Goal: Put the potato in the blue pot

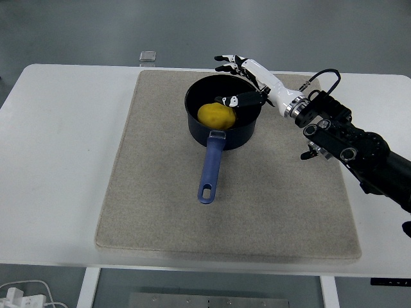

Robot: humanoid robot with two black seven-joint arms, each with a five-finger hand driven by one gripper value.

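Potato: the yellow potato [216, 115] lies inside the blue pot [223, 120], on the pot floor toward the handle side. It sits below the robot hand and a little to the robot's left of it, apart from the fingers.

Long axis: the potato looks roughly egg-shaped, its longer side running about left to right across the pot. You cannot tell more than that from this height.

Robot hand: your right robot hand [241, 80] hovers over the pot's far right rim. It is released, fingers [226, 61] spread and holding nothing. The thumb reaches in over the pot near the potato; you cannot tell whether the tip touches it.

Pot: it stands upright near the far edge of a beige mat [154, 192]. Its blue handle [209, 169] points toward you, away from the robot hand.

Nearer arm: only the right arm is in view, entering from the right edge. The left arm is not visible.

Progress: judged from this view, the potato is in the pot and the task looks done.

Next move: you would likely lift the robot hand up and back to the right, clear of the rim. The risk is a finger catching the rim and nudging the pot.

Surroundings: the mat lies on a white table [58, 160]. A small clear object [148, 56] sits past the mat's far left corner, well apart from the robot hand.
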